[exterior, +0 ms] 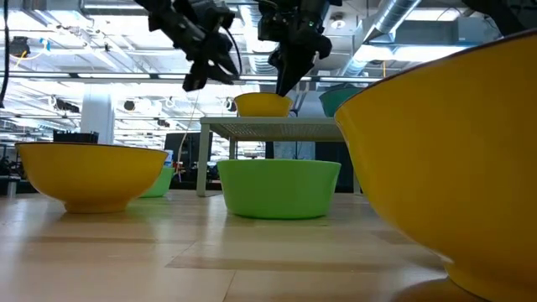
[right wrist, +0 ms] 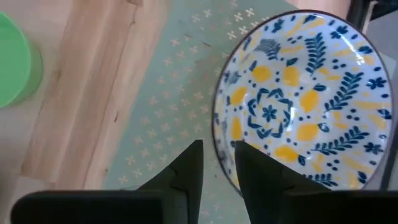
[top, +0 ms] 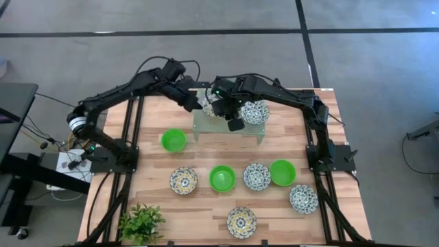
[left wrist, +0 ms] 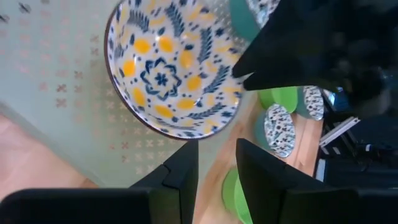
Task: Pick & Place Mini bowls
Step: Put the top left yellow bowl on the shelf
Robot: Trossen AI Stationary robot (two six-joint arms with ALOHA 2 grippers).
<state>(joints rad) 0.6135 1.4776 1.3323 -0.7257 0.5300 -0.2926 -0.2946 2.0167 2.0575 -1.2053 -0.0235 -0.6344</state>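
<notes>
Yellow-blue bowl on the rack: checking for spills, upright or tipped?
Upright: the yellow-blue bowl sits open side up on the rack, empty.

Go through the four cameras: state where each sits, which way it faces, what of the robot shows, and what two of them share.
High: overhead, looking straight down on the table; both arms show.
Low: table height, looking level across at the rack; both grippers hang above.
Left wrist: on the left arm, looking down past the left gripper at the yellow-blue bowl.
Right wrist: on the right arm, over the right gripper.
Shared: both wrist views show that bowl on the rack.
</notes>
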